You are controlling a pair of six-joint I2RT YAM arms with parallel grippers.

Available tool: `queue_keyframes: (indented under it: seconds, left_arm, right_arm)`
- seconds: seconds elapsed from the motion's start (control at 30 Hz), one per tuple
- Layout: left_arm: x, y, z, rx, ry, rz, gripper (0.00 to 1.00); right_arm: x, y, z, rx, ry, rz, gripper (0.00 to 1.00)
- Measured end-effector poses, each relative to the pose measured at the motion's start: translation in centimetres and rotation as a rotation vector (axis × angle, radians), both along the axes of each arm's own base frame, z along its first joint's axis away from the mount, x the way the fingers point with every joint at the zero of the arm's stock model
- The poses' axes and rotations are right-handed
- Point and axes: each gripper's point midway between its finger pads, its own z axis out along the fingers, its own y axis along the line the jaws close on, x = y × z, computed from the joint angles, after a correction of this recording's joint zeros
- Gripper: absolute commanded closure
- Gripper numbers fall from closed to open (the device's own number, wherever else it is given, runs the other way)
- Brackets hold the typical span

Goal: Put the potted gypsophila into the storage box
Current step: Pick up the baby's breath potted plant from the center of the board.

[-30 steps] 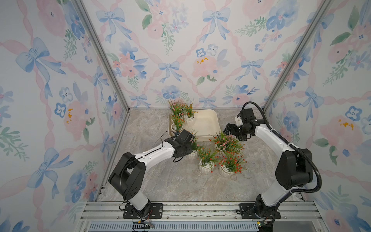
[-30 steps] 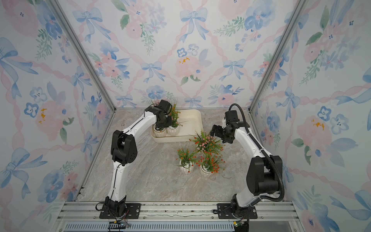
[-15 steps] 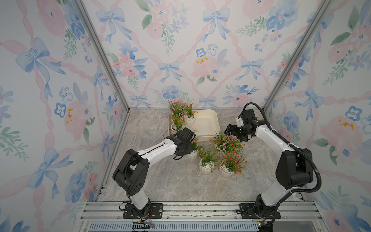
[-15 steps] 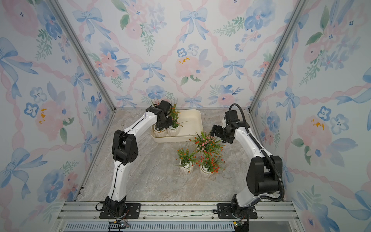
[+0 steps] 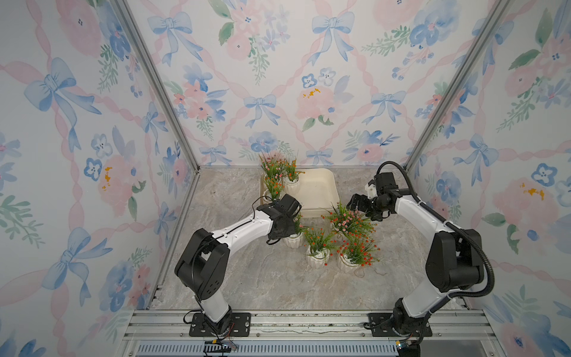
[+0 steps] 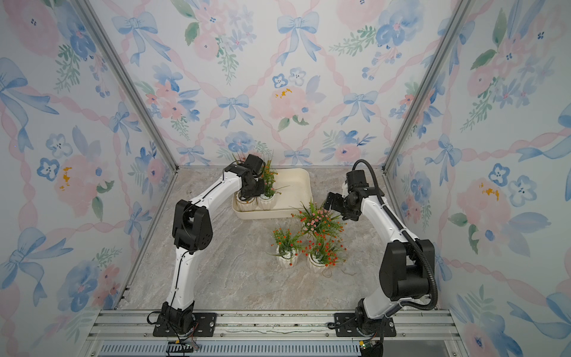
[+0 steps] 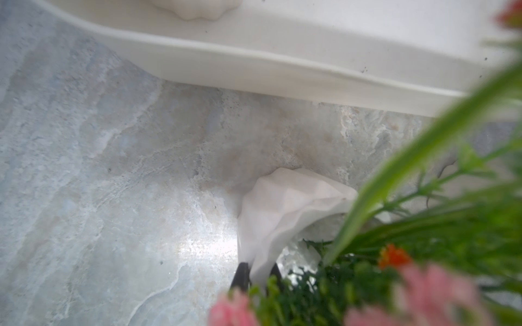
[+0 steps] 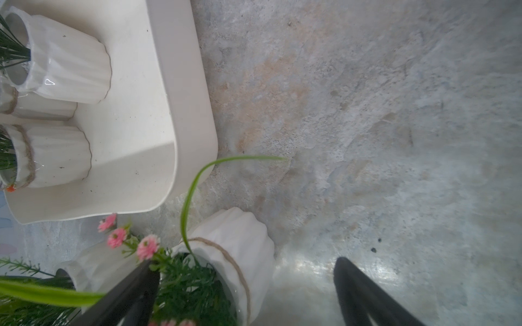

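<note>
Soft, even light is filling both top views, so the walls are looking bright, the pots point(image 5: 316, 262) are making only small, pale shadows on the grey table point(image 5: 247, 278), and the straight wall posts are leaning outward near the edges. In the left wrist view a white shine is glowing on the table beside the pot point(image 7: 282, 203), and the pink blossoms point(image 7: 423, 296) and green leaf point(image 7: 409, 163) close to the lens are looking very blurry. In the right wrist view a bright patch is shining on the table between the fuzzy black fingers point(image 8: 364, 296), while the storage box point(image 8: 183, 113) is looking sharp with grey shade lying inside it.
</note>
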Motion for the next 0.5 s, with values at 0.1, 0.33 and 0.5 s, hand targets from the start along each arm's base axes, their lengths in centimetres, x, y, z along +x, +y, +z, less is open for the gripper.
queue_keyframes:
  seconds: [0.1,0.33,0.5]
  left_arm:
    - [-0.14,0.15,0.04,0.008,0.007,0.0,0.91]
    - [-0.57,0.68,0.1,0.041,0.026,-0.013,1.0]
    - [-0.72,0.93,0.21,0.057,0.032,-0.019,1.0]
  right_arm:
    - [0.05,-0.07,0.04,0.005,-0.001,-0.001,0.03]
    - [0.04,-0.03,0.08,0.012,0.0,0.0,0.03]
    - [0.04,-0.07,0.09,0.012,0.0,-0.001,0.03]
